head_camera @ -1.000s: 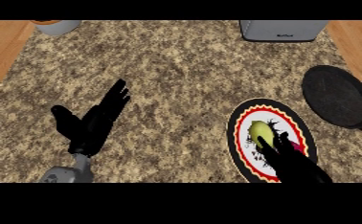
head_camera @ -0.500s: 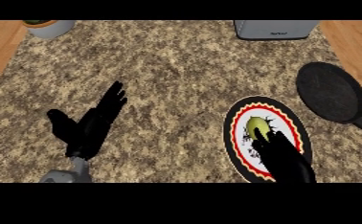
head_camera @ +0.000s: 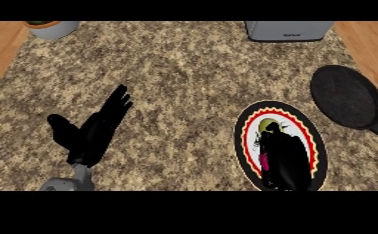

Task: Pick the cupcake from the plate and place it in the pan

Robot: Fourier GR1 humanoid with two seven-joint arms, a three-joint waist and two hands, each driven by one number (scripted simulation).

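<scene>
No text can be read: the grey appliance [head_camera: 288,30], well beyond the right hand [head_camera: 284,158] at the counter's far edge, bears a small dark marking too blurred to make out.

On the granite counter [head_camera: 184,78]: 1 plate [head_camera: 316,143] with a red and yellow rim, 1 cupcake [head_camera: 267,128], 1 black pan [head_camera: 344,96], 1 grey appliance [head_camera: 289,30], 1 pale pot [head_camera: 53,28], and 2 black hands, left [head_camera: 92,130] and right [head_camera: 284,158].
</scene>
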